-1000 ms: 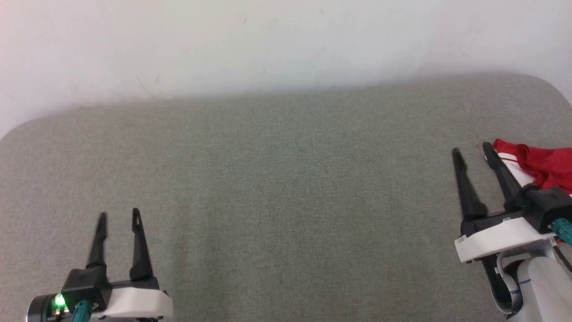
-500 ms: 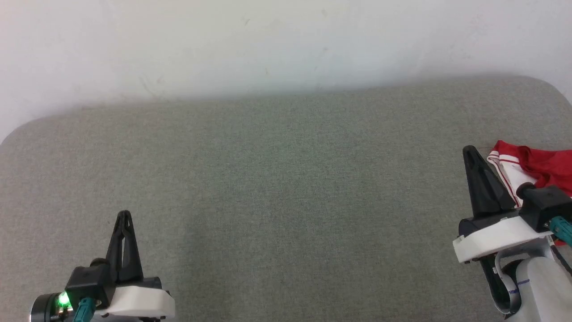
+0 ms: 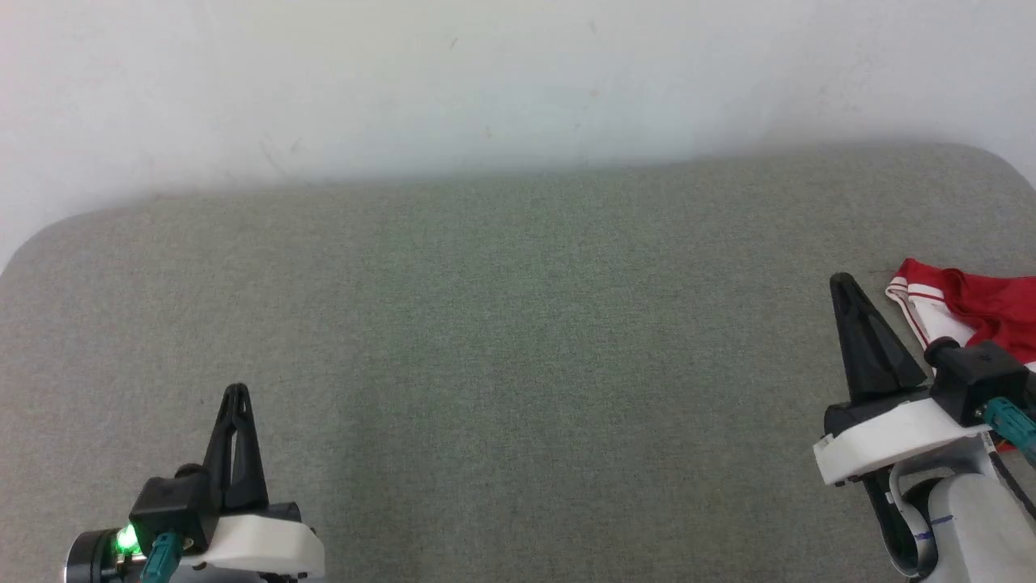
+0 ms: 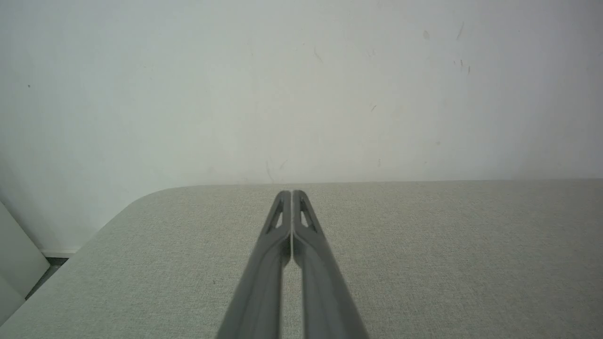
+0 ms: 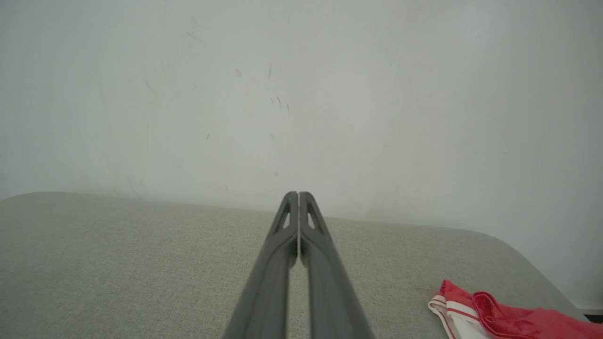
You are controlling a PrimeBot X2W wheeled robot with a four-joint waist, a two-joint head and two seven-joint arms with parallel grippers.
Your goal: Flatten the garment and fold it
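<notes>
Garment (image 3: 983,304): bunched red and white at the right edge of the head view, lying on the tabletop (image 3: 518,340); lower right corner in the right wrist view.
Right jaws: pressed together, holding nothing, just left of the garment.
Left jaws: together too, empty, lower left, well apart from the garment.
Step in hand: waiting with both jaws shut, I'd say.
Doing it well: part the right jaws first, pinch the striped sleeve (image 3: 913,301), drag toward the middle before spreading.

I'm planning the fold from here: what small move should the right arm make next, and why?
Probably open the right gripper and move it right toward the garment: its fingers are shut on nothing, and the garment lies bunched just beside it.
</notes>
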